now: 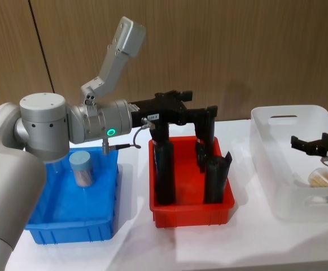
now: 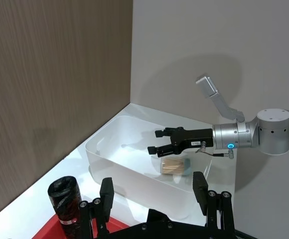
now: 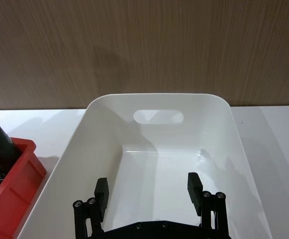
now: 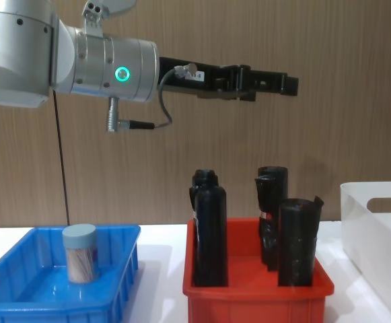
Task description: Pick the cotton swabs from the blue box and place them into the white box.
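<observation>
One jar of cotton swabs (image 1: 80, 167) with a pale lid stands upright in the blue box (image 1: 73, 234) at the left; it also appears in the chest view (image 4: 80, 253). A second jar of cotton swabs (image 2: 176, 167) lies on its side inside the white box (image 1: 299, 206) at the right. My right gripper (image 1: 310, 142) hovers open and empty just above that jar, over the white box (image 3: 154, 97). My left gripper (image 4: 288, 84) is held high above the red bin, open with nothing between its fingers (image 2: 107, 191).
A red bin (image 1: 192, 217) with several tall black rolls (image 1: 165, 169) stands between the two boxes, under the left arm. A wooden wall runs behind the white table. Bare table lies in front of the boxes.
</observation>
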### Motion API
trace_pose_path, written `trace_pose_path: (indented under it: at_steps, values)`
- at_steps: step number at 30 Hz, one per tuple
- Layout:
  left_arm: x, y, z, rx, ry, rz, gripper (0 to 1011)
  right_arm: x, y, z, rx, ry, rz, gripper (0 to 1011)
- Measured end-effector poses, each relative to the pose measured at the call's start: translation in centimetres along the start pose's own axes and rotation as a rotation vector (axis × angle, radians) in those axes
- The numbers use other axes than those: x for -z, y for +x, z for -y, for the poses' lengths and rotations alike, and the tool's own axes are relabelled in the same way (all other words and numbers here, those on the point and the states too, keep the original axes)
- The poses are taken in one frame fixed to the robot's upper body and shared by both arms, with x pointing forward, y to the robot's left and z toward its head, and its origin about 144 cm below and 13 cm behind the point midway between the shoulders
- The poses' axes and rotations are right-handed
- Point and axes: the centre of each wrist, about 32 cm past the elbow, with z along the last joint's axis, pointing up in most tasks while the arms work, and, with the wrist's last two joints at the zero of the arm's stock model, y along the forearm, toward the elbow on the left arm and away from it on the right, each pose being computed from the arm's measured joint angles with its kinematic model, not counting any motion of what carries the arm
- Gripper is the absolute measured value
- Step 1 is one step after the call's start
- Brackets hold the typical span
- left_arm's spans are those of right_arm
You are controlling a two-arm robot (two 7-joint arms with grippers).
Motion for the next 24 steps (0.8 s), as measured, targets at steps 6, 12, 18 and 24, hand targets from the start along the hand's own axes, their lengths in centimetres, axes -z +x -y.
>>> trace_pose_path:
  at_steps: [6,12,18,24]
  values:
    - [0.0,0.0,0.0,0.0,0.0,0.0,1004,-0.1,0.1,0.1,-0.001,0.006,0.0,1001]
    - [0.0,0.0,0.0,0.0,0.0,0.0,1004,-0.2,0.0,0.4,-0.003,0.024,0.005,1001]
    - [0.0,0.0,0.0,0.0,0.0,0.0,1004,-0.5,-0.1,0.8,-0.007,0.049,0.015,1001]
    - [0.0,0.0,0.0,0.0,0.0,0.0,1004,-0.9,-0.5,1.3,-0.01,0.087,0.029,1002]
